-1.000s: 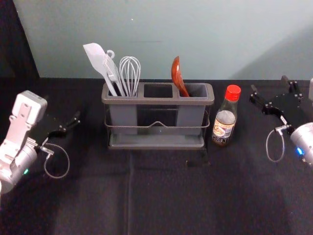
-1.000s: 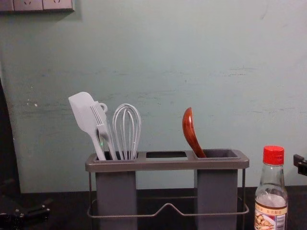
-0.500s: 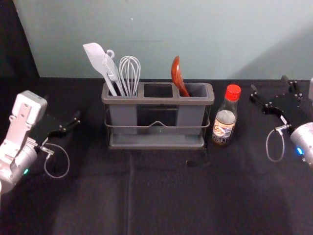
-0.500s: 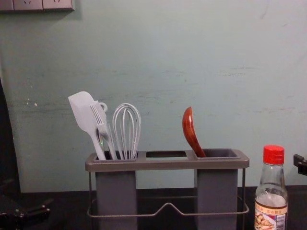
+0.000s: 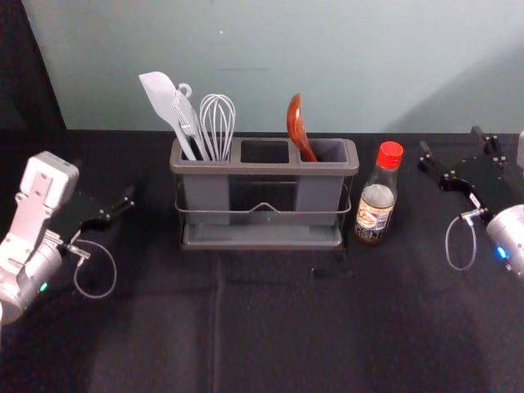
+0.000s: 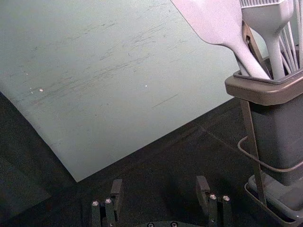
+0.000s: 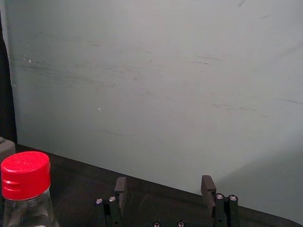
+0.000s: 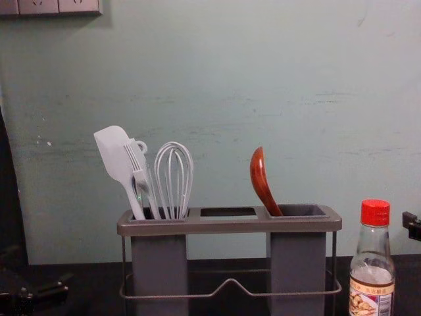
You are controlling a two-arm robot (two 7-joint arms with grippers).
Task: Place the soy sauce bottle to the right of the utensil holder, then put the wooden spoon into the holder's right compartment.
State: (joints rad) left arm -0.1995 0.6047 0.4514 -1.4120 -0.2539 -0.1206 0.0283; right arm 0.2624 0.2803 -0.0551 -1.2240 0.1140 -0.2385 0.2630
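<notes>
The grey utensil holder (image 5: 264,169) stands mid-table. In its right compartment the reddish-brown wooden spoon (image 5: 297,124) leans left, bowl end up. Just right of the holder, separated by a narrow gap, the soy sauce bottle (image 5: 376,208) stands upright with its red cap on. My right gripper (image 5: 450,142) is to the right of the bottle; in the right wrist view this gripper (image 7: 164,183) is open and empty, with the bottle's cap (image 7: 25,175) off to one side. My left gripper (image 5: 104,184) rests left of the holder; in the left wrist view that gripper (image 6: 159,183) is also open and empty.
White utensils, a spatula (image 5: 164,102) and a whisk (image 5: 218,125) among them, stand in the holder's left compartment. A pale wall (image 5: 270,65) rises behind the black-covered table (image 5: 278,336). Wall sockets (image 8: 59,6) show at the chest view's upper left.
</notes>
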